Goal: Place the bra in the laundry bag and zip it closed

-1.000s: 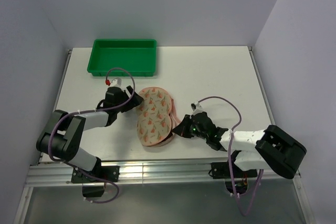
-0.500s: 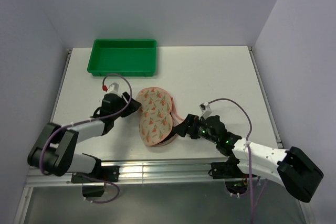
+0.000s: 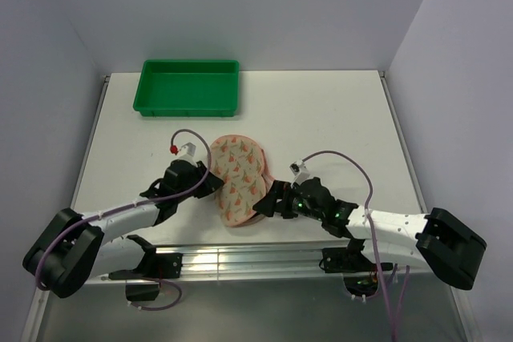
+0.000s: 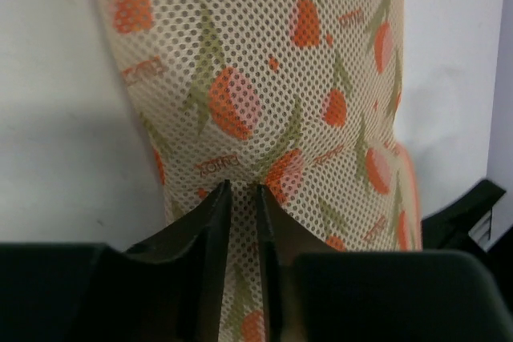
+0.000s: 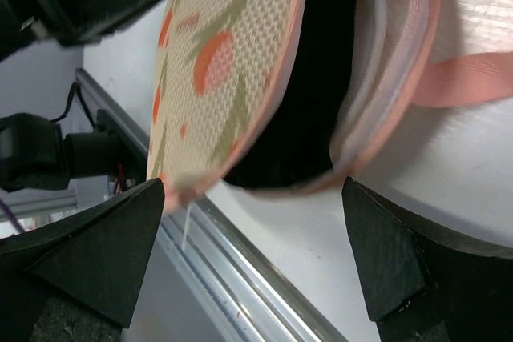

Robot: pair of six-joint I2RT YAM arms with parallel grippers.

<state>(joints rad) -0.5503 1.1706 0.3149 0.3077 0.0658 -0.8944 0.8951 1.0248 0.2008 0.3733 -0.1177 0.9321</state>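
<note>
Since the frame a second back, both arms lie flatter over the table (image 3: pixel 337 118). The left arm (image 3: pixel 120 218) has unfolded and stretches low toward centre. The right arm (image 3: pixel 389 222) is also stretched out, no longer bunched at the near right.

Tray (image 3: pixel 190 87): unchanged, far left of the table, well apart from the rest.

Bag (image 3: pixel 238 175): roughly where it was, near the table's middle, between the two grippers.
- Long axis runs far to near, with the near lobe leaning slightly right.
- Printed lid faces up and the unzipped edge faces right.
- Right wrist view: the lid is tilted up off the lower shell, so the mouth gapes.

Bra (image 5: pixel 309 94): inside the bag. Black fabric fills the gap between lid and shell and does not spill out on that side.

Loop (image 5: pixel 481 78): lies on the table just beside the bag's right edge.

Left gripper (image 3: pixel 210 185): has moved from the far lobe's left edge down to the bag's waist, still on the left side. Its fingers (image 4: pixel 210 226) were wider. They are now drawn narrow to a thin slit, pinching nothing, over flat mesh.

Right gripper (image 5: pixel 252 190): was closed at the bag's right edge. It is now spread wide and holds nothing, with one finger on either side of the open mouth, just beside the near lobe.
</note>
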